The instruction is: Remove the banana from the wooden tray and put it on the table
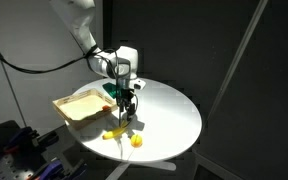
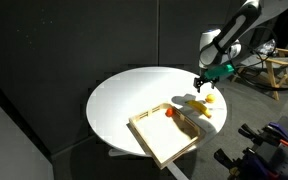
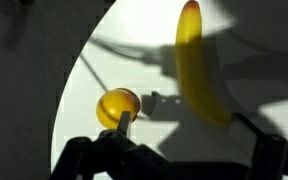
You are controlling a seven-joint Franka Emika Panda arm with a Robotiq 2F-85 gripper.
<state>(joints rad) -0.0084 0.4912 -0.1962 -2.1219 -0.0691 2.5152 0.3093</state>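
The banana (image 3: 199, 65) lies on the white table (image 3: 114, 60) outside the wooden tray, near the table's edge. It shows in both exterior views (image 1: 113, 134) (image 2: 199, 101). My gripper (image 3: 184, 125) hangs open just above it with nothing between the fingers. The gripper also shows in both exterior views (image 1: 129, 108) (image 2: 200, 88). The wooden tray (image 1: 82, 105) (image 2: 164, 138) sits on the table (image 1: 174, 115) (image 2: 134, 95) beside the gripper, with no banana in it.
A small round yellow ball (image 3: 118, 105) (image 1: 136, 141) (image 2: 210, 98) lies on the table close to the banana, by my one fingertip. A small red object (image 2: 170, 113) sits in the tray. The table's edge is close to the banana.
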